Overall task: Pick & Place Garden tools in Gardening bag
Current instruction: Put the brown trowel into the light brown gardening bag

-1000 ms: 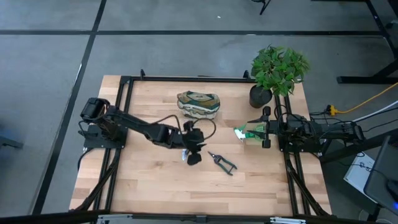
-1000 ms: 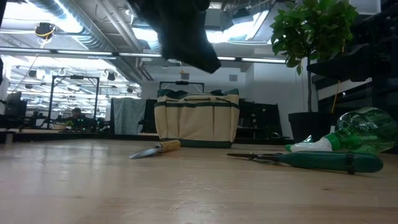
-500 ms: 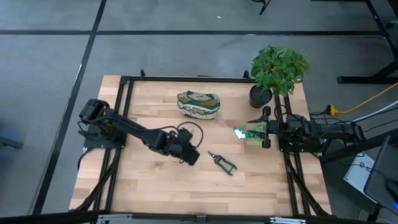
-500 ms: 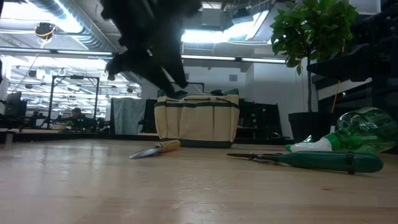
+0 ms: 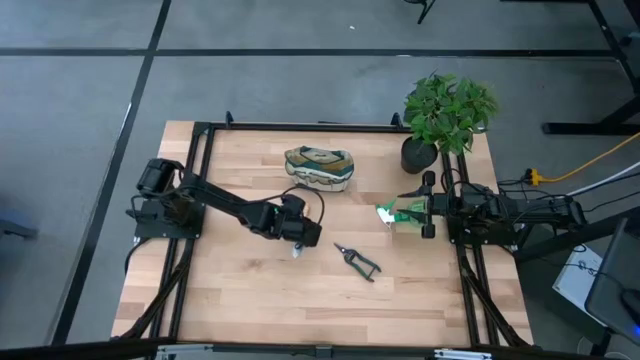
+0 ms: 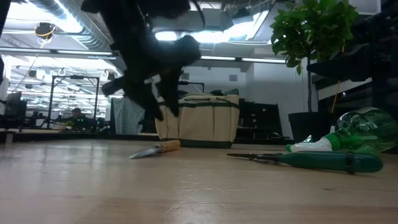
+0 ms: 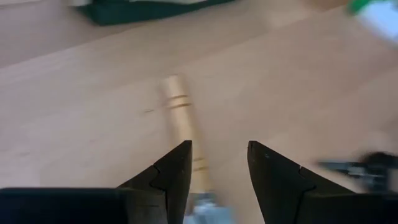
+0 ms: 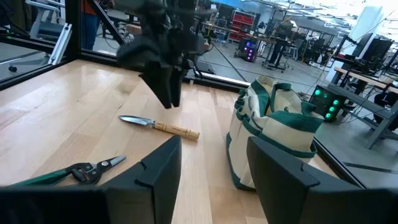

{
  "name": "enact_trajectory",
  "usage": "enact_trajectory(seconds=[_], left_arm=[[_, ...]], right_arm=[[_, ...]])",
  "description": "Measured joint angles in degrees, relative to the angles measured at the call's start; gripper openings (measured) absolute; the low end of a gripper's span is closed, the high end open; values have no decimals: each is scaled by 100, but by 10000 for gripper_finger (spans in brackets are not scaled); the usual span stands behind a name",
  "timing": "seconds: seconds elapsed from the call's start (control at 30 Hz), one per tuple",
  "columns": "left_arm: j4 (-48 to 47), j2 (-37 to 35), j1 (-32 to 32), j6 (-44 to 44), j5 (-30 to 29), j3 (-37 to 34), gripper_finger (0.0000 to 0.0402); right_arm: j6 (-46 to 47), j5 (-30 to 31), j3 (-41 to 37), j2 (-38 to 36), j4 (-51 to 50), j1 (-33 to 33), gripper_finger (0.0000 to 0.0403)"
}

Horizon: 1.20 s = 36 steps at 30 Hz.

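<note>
The wooden-handled trowel (image 8: 160, 126) lies flat on the table in front of the cream-and-green gardening bag (image 5: 318, 166). My left gripper (image 7: 217, 146) is open and hovers above the trowel, fingers pointing down, one on either side of the handle (image 7: 180, 118), and touches nothing. It also shows in the right wrist view (image 8: 168, 99). The pruning shears (image 5: 356, 260) lie flat to the right of the trowel. The green-and-white spray bottle (image 5: 393, 213) lies by my right gripper (image 5: 422, 207), which waits open at the table's right side. No rake shows.
A potted green plant (image 5: 445, 110) in a black pot stands at the far right corner. The bag stands upright at the middle of the table's far side. Bare wood lies along the table's near edge (image 5: 300, 320).
My left gripper has come down from high above the table toward the trowel, and has turned so its fingers point down over the handle. The trowel, shears and bag have stayed where they were.
</note>
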Motion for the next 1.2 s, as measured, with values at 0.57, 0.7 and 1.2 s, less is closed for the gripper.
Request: enact_trajectory(seconds=[0.57,0.7,1.2], left_arm=[[357,881,369,475,512,9,165],[352,909,373,722,455,15,160],[364,926,367,1355,394,4,62]], right_arm=[[0,60,0,1,1,-2,186],[-1,58,0,0,1,-2,186],[1,57,0,-1,1,-2,185]])
